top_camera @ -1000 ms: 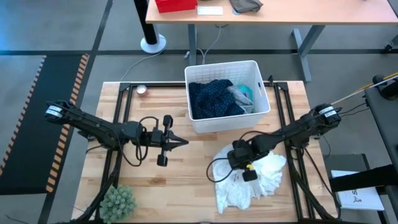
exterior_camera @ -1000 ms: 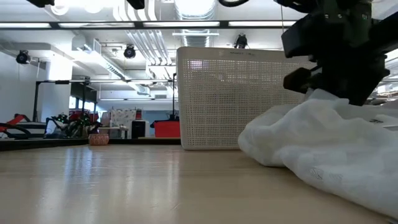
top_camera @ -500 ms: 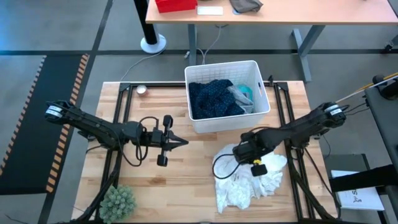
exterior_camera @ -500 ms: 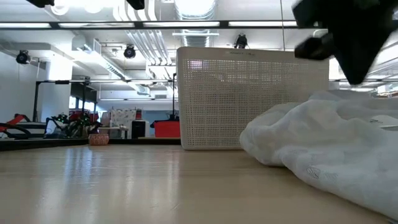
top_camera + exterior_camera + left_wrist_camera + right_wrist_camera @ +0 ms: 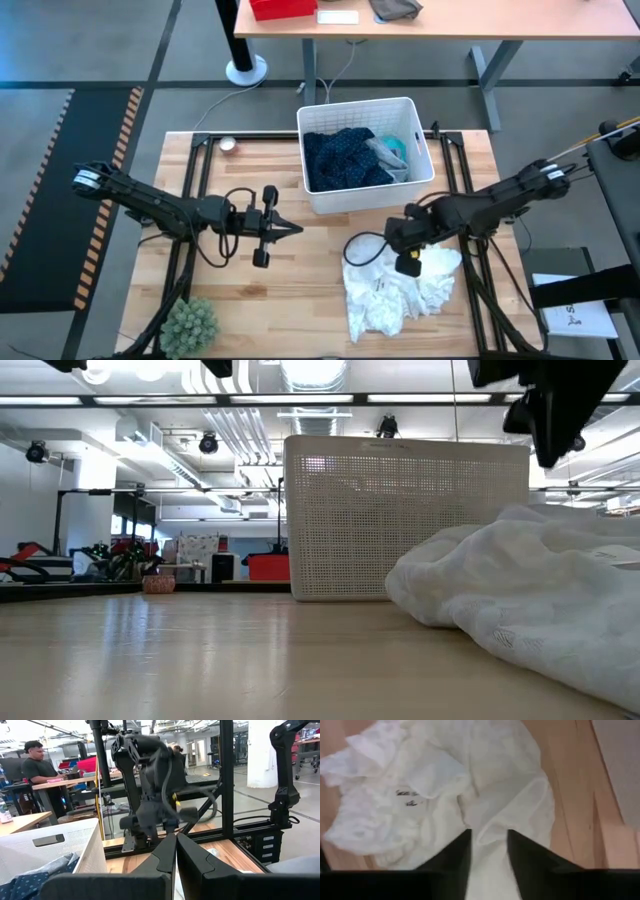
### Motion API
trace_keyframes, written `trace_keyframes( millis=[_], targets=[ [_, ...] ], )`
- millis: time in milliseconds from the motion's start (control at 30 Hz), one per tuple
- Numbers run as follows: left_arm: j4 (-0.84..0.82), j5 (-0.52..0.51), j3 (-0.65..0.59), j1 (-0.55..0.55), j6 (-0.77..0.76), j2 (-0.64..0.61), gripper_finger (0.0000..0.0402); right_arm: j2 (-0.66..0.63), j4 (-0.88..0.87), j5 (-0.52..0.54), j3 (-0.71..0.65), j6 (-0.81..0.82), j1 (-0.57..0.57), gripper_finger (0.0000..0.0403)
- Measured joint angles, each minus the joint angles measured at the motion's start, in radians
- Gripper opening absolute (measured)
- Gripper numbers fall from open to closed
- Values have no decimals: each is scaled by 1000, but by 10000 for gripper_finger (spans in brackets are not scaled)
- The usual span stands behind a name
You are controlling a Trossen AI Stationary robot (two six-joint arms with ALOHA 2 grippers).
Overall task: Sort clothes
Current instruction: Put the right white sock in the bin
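On the wooden table [image 5: 290, 290], right gripper [image 5: 488, 842] jaws narrowly parted above the white garment [image 5: 395, 290], holding nothing.

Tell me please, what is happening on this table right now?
A two-armed robot is sorting clothes. The right gripper hovers over the large white garment, which lies crumpled on the wooden table in front of the white bin. Its fingers are slightly apart and hold nothing. A navy patterned garment, with grey and teal pieces beside it, already lies in the bin. The left gripper waits, shut and empty, above the table's left half. A green plant stands at the near-left corner.
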Motion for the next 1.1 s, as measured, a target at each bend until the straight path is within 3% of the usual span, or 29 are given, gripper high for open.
trace_keyframes(
  millis=[267,367,467,567,633,833,1100],
  targets=[
    [-5,0,0,0,-4,0,0,94,62,25,-47,34,0,255],
    [-5,0,0,0,-4,0,0,130,72,46,-51,32,0,285],
    [-5,0,0,0,-4,0,0,158,71,76,-52,23,-1,288],
    [-4,0,0,0,-5,0,0,177,72,105,-52,13,-1,258],
    [-4,0,-2,0,-6,0,0,183,72,113,-52,7,-1,217],
    [-4,-1,-7,0,-8,0,0,175,56,132,-39,-38,0,32],
    [-3,-14,-7,0,-8,0,0,129,-8,138,113,-94,18,5]
  ],
)
